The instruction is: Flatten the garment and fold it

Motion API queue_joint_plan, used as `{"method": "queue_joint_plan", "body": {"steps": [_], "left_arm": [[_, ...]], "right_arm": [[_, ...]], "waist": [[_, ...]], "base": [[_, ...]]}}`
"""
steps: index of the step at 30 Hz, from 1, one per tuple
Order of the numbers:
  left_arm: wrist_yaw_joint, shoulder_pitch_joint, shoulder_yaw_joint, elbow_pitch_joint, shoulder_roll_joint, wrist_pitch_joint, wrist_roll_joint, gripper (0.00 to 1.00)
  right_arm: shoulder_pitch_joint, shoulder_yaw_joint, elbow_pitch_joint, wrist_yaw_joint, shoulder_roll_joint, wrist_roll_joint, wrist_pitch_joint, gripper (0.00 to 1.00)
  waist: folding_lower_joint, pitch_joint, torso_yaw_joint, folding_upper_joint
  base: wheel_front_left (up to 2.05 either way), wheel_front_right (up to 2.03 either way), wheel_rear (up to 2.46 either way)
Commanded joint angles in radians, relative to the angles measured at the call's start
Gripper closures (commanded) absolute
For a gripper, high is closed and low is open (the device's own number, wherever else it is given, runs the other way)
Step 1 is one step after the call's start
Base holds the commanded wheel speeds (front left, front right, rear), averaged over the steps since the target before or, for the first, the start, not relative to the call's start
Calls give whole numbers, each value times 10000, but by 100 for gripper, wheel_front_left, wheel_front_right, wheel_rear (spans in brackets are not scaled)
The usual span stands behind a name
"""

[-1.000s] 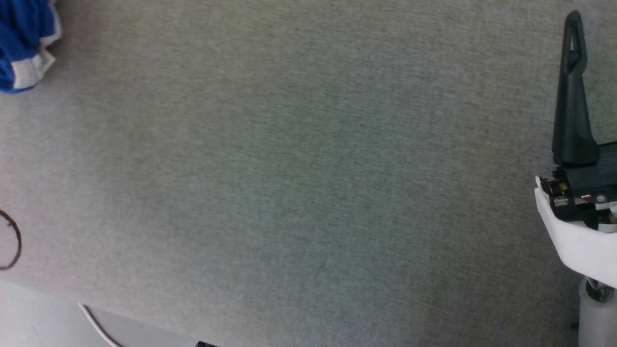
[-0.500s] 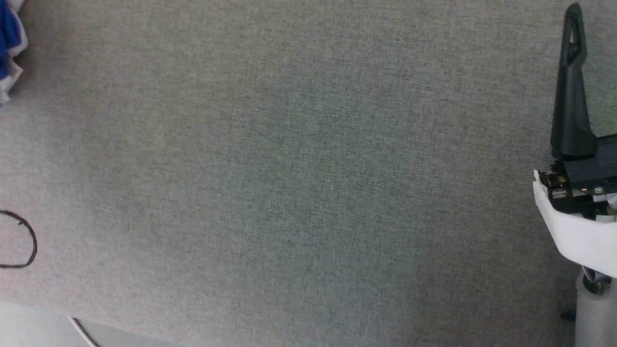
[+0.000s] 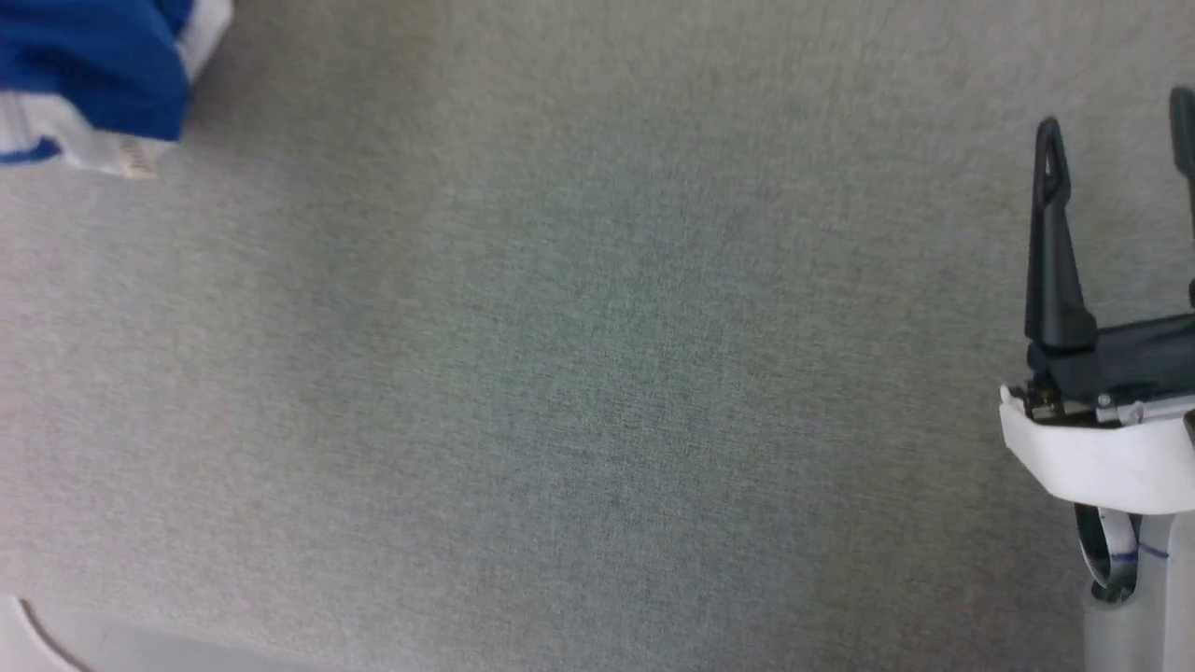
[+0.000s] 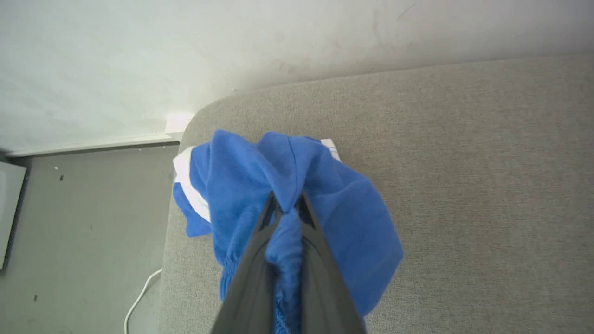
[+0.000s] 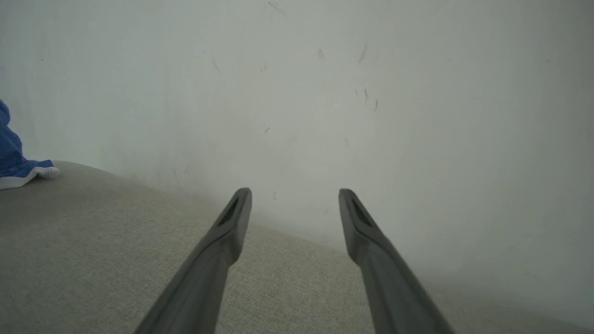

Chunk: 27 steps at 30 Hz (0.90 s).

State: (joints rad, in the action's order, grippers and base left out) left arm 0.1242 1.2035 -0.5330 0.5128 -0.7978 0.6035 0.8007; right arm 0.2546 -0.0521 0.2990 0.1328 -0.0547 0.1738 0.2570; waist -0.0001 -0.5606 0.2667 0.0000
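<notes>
The garment, blue with white trim, is bunched near the rounded corner of the grey fabric surface. My left gripper is shut on a fold of it, blue cloth pinched between the two dark fingers. In the head view a part of the garment shows at the top left corner, with white trim and a small tag. My right gripper stands open at the right edge, above the grey surface, holding nothing. In the right wrist view the right gripper points at a pale wall, the garment far left.
A pale wall rises behind the surface. Beyond the rounded corner lies a grey floor with a white cable. The surface's near edge shows at the lower left of the head view.
My left gripper has shut on the garment. The head view has shifted; more of the blue garment now shows at top left, and the right gripper sits lower with both fingers in view.
</notes>
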Motion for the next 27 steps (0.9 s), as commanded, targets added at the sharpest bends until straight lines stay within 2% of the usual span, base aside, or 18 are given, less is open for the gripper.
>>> {"method": "queue_joint_plan", "body": {"steps": [1, 5, 13, 22, 27], "left_arm": [[65, 264, -259, -283, -18, -48, -20, 100], [65, 796, -1265, -1285, 94, 18, -75, 100], [65, 1748, -3377, -2960, 668, -120, 144, 100], [65, 2318, -5548, -3500, 2118, -1025, 915, 100], [65, 2276, -6626, -3433, 2941, -1706, 1369, 100]], "right_arm": [[-153, -43, -87, -21, 31, -110, 47, 0], [-479, -181, -317, -21, 40, -656, 47, 0], [-1096, -290, -681, -21, 43, -1286, 47, 0], [-1619, -366, -1006, -21, 44, -1603, 47, 0], [-1767, -505, -1158, -21, 44, -1770, 47, 0]], "waist": [[1, 1239, -208, 0], [1, 1913, -525, 0], [1, 2921, -1686, 0], [1, 3572, -3153, 0], [1, 3621, -3679, 0]], "base": [[0, 0, 0], [0, 0, 0], [0, 0, 0], [0, 0, 0], [0, 0, 0]]}}
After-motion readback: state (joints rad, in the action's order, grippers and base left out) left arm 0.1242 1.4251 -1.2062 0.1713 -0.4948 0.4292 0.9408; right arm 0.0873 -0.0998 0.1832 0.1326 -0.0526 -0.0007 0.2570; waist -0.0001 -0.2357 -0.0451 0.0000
